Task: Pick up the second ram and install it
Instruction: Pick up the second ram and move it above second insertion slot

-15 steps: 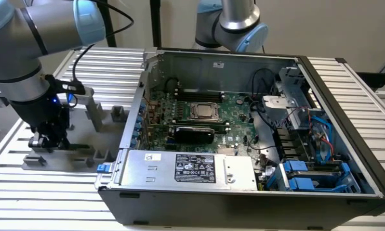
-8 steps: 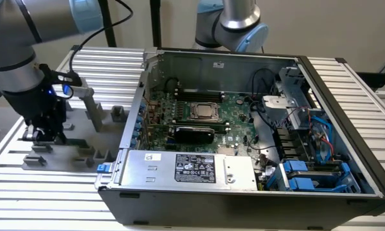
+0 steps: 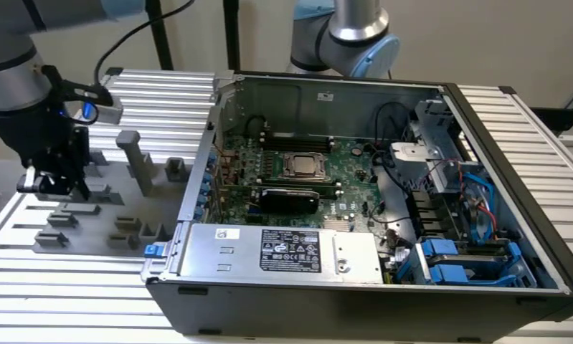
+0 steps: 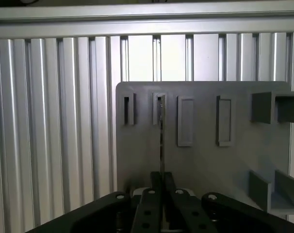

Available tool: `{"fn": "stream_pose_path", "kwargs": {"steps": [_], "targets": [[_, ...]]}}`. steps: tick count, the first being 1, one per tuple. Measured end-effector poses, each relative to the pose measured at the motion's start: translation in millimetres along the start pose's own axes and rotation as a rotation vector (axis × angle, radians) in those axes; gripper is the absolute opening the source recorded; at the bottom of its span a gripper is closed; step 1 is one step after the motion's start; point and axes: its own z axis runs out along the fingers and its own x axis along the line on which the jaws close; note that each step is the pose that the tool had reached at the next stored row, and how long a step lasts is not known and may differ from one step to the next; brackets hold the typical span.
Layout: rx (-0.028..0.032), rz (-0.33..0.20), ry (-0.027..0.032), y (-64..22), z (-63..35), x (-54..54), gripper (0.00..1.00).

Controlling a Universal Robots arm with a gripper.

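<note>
Hand (image 4: 161, 178) clenched on the second ram (image 4: 161, 131), a thin strip seen edge-on against the grey slotted holder (image 4: 210, 160). Seated in a slot or clear of it: could not tell. Holder sat on the ribbed table (image 4: 50, 121), at the exterior view's left of the open computer case (image 3: 363, 92).

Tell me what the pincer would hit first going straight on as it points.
Probably the grey holder plate: the second ram, edge-on in the shut pincer, points at one of its slots.

Black metal claw (image 4: 161, 178) and second ram (image 4: 161, 136), a thin dark-edged stick, against a plain grey plastic tray (image 4: 205, 165) on a silver ribbed aluminium desk (image 4: 50, 121). Green motherboard (image 3: 351, 170) in black steel case (image 3: 363, 309), blue plastic brackets (image 3: 454, 272).
</note>
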Motion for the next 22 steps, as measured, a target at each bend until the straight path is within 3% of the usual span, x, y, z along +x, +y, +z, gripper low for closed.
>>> {"fn": "stream_pose_path", "kwargs": {"steps": [13,16,22], "targets": [[0.0,0.0,0.0,-9.6,-59.0,1.2,0.0],[0.0002,0.0,-0.0001,-18.9,-72.6,1.0,0.0],[0.0,0.0,0.0,-45.9,-100.0,0.7,0.0]]}}
